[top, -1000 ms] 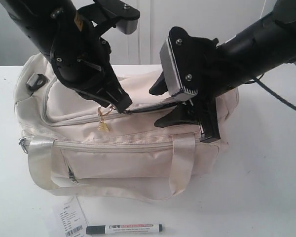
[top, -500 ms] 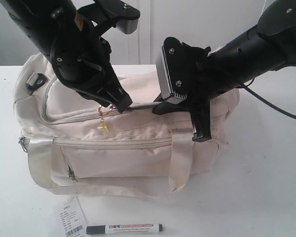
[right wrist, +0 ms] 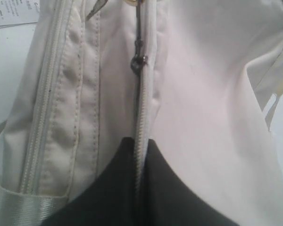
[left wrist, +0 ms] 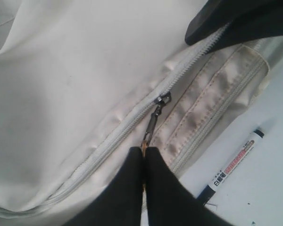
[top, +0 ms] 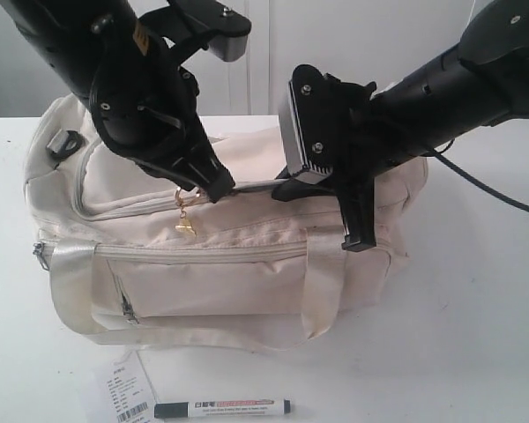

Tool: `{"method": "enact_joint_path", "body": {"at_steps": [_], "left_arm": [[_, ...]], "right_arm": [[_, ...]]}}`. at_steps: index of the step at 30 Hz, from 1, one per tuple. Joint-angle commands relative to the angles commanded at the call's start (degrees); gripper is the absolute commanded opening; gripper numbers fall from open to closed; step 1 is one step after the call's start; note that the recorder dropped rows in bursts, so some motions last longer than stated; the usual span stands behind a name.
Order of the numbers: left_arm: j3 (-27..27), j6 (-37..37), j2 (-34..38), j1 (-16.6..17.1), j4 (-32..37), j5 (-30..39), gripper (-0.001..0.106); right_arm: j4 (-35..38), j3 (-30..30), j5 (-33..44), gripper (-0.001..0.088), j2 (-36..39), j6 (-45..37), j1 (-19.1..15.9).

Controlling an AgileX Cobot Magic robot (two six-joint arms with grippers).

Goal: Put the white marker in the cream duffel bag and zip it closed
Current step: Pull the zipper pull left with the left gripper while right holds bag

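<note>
1. Both arms work the top of the bag (top: 247, 282). The marker (top: 222, 408) lies unpicked on the desk (top: 476, 335) in front of it, just beside a paper tag (top: 123, 392).
2. The left hand (left wrist: 144, 149) is pressed together, pinching the end of the pull (left wrist: 155, 120) that hangs from the top zip (left wrist: 118, 134).
3. The right hand (right wrist: 137, 141) is clamped shut on the same zip's seam, a little way along from the slider (right wrist: 138, 63), apparently bracing the fabric.
4. The marker's long axis runs parallel to the bag's front edge, with the bag's front face between it and both hands. It is well apart from each.
5. In the exterior view the left hand (top: 219, 189) sits roughly above the marker and the right hand (top: 282, 187) further to the side. The left arm therefore looks the nearer for the pickup.
6. That pickup would mean letting go of the pull and reaching down past the bag's front. Fingers would need to close across the barrel, not along it.
</note>
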Motion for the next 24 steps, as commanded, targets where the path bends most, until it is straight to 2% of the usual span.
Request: {"method": "enact_joint_path", "body": {"at_steps": [8,24], "left_arm": [[0.0,0.0,0.0,0.0,5.69,5.83,0.0],[0.0,1.8,0.0,0.0,8.88,8.84,0.0]], "right_arm": [[-0.36,0.0,0.0,0.0,0.0,1.2,0.0],[-0.36,0.0,0.0,0.0,0.0,1.79,0.0]]}}
